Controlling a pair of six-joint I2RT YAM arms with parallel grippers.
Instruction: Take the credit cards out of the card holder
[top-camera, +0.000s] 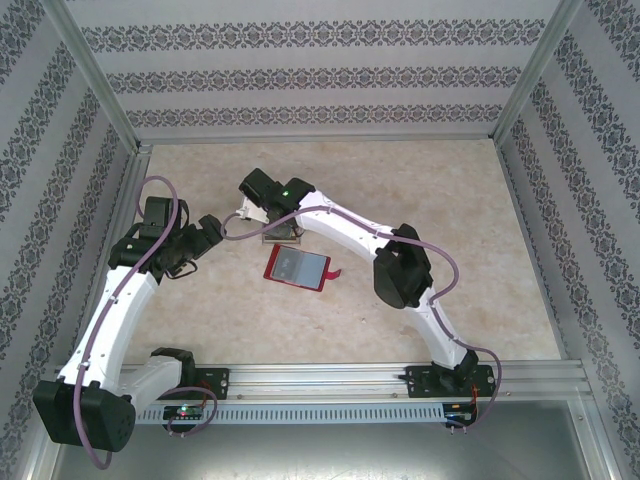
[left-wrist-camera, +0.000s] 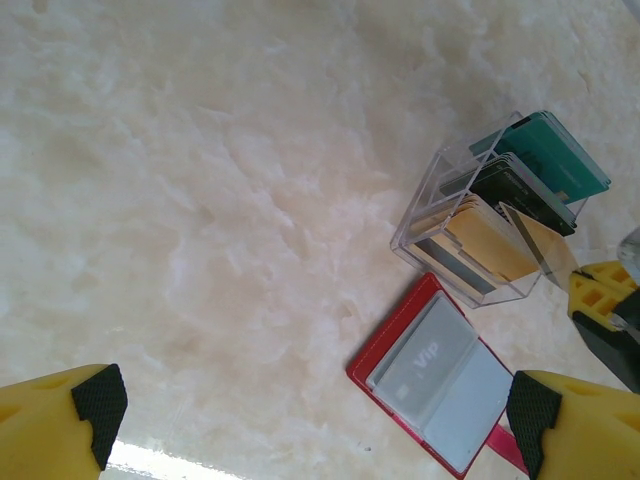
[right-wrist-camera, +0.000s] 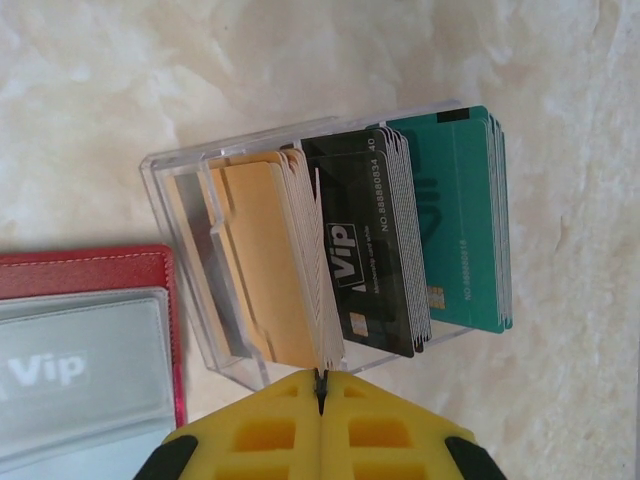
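**A:** Where's the card holder (top-camera: 297, 267)?

**B:** Mid worktop (top-camera: 450, 200), flat & open, grey-blue inside facing up, red rim round it. Little red tab (top-camera: 337, 272) sticks out on its rt side in the top view.

**A:** Anything in it?

**B:** Grey Vip card (left-wrist-camera: 425, 360) under a clear sleeve, on the half nearer the box.

**A:** What box?

**B:** Clear box (left-wrist-camera: 425, 215), just past the holder's far-left corner. V. close, can't tell if they touch. Cards stand in it in 3 bunches: tan cards (right-wrist-camera: 265, 260), black cards (right-wrist-camera: 365, 240) w/ "Vip" print, green cards (right-wrist-camera: 460, 220).

**A:** Right hand?

**B:** Right hand (right-wrist-camera: 321, 385) is at the box's rim, fingers pressed together on one thin card (left-wrist-camera: 537, 243) next to the tan bunch. In the left wrist view that card leans out of the box twd the hand.

**A:** And the left hand?

**B:** Left hand (left-wrist-camera: 315, 425) is spread wide, nothing btwn the fingers. It hangs over bare worktop to the left of holder & box, apart from both.
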